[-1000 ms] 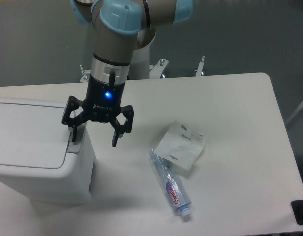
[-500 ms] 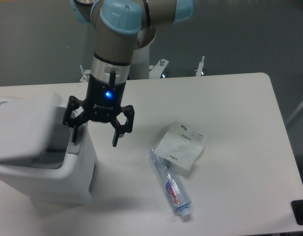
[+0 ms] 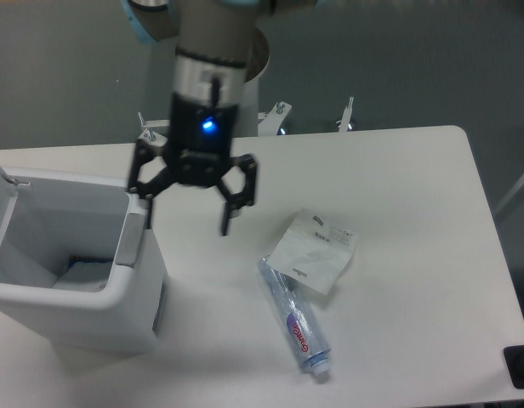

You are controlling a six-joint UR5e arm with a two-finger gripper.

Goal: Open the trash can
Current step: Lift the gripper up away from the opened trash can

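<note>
At the near left edge of the counter (image 3: 415, 170), the trash can (image 3: 117, 314) now stands open, its lid swung up at the far left where a second ago it lay flat, so the task looks essentially done. Just behind its grey push-bar (image 3: 131, 240), the gripper (image 3: 187, 219) has lifted and shifted slightly right, fingers spread wide and holding nothing, with the arm slanting above.

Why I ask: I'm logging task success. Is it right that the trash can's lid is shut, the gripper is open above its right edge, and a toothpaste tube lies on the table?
Not quite: the camera view shows the trash can with its lid swung up and the inside exposed. The rest holds: the gripper is open above the bin's right edge, and the toothpaste tube lies on the table.
</note>
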